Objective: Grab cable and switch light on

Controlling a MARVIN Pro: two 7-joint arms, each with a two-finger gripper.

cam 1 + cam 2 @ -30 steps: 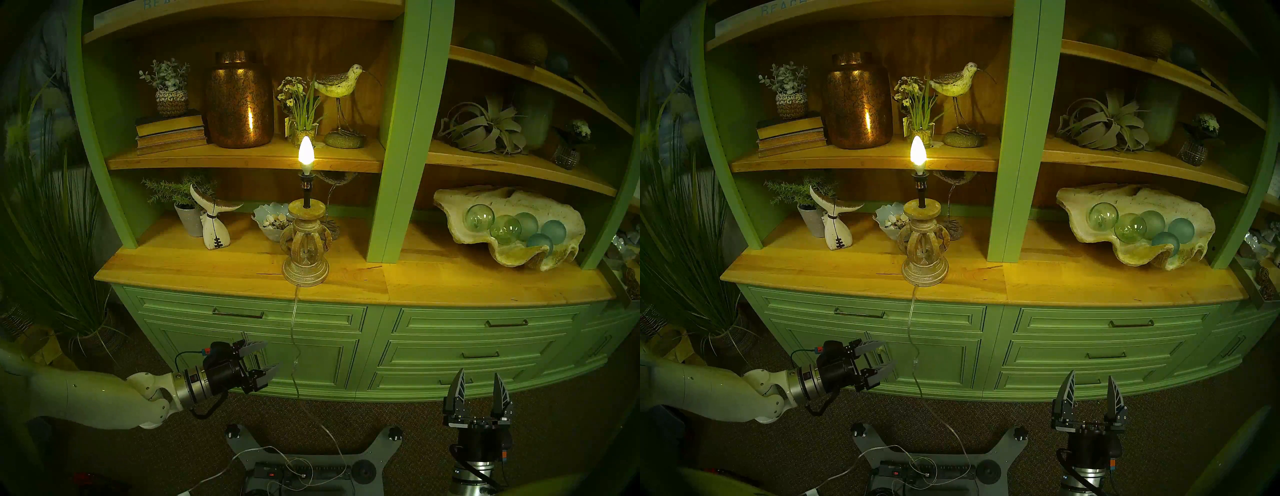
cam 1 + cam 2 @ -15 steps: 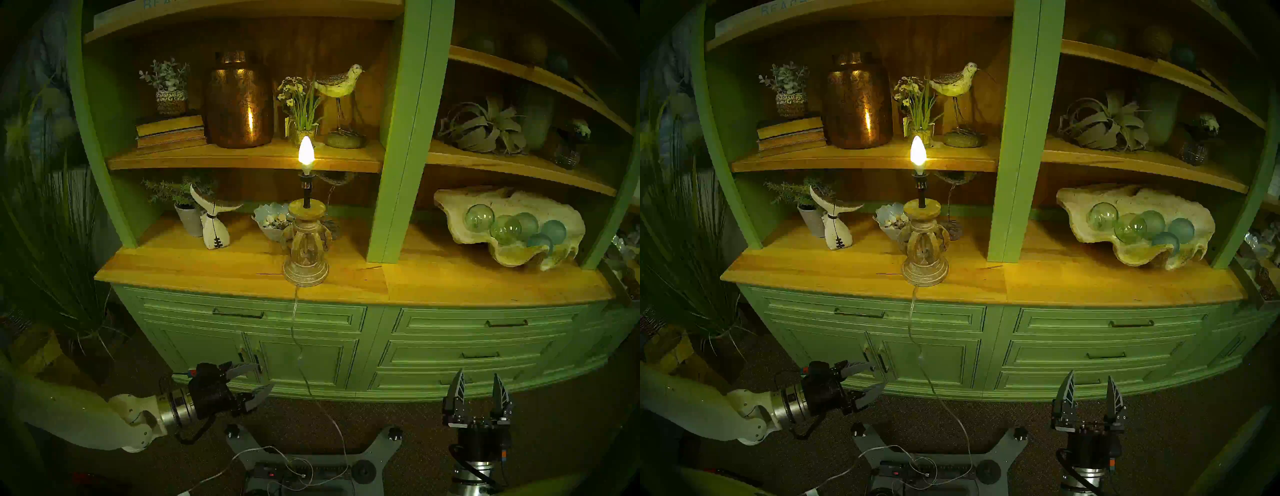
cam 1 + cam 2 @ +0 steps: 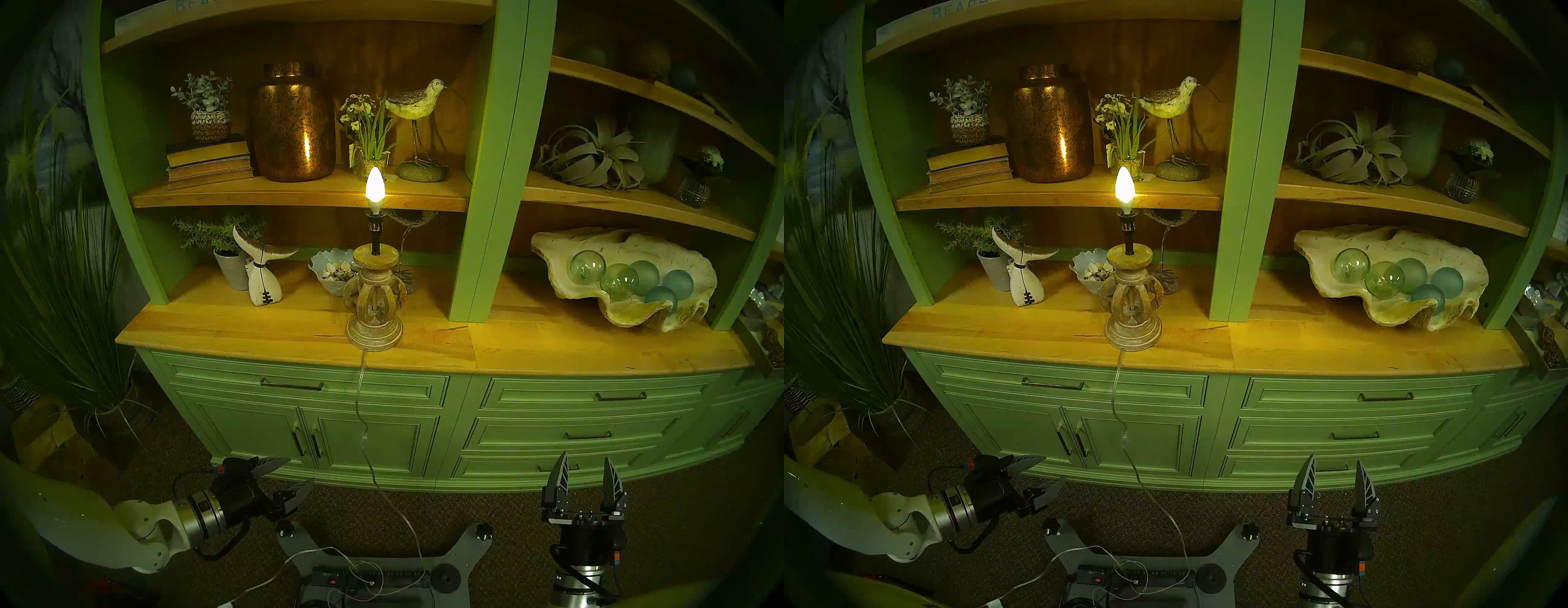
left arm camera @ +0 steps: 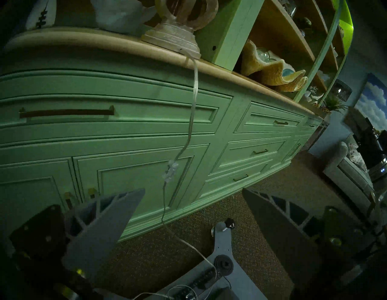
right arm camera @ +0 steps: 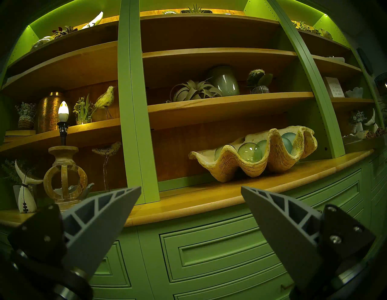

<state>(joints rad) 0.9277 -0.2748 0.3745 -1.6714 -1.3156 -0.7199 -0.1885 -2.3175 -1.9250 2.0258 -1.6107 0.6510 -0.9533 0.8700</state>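
**Light lit, cable hanging free**

The cable (image 3: pixel 359 401) drops from the lamp down the cabinet front, its switch block (image 4: pixel 170 172) just ahead of the left hand (image 3: pixel 302 470), untouched. The light (image 3: pixel 375 187) glows above on the bench (image 3: pixel 237 327). Both hands are spread and empty; the right hand (image 3: pixel 586 463) sits well apart.

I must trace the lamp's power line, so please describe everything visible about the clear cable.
The cable is thin, translucent and looks like plastic. It leaves the foot of the wooden lamp base, hangs slack over the counter edge down the green cabinet front, carries a small clear switch block, then trails to the floor. No pincer touches it.
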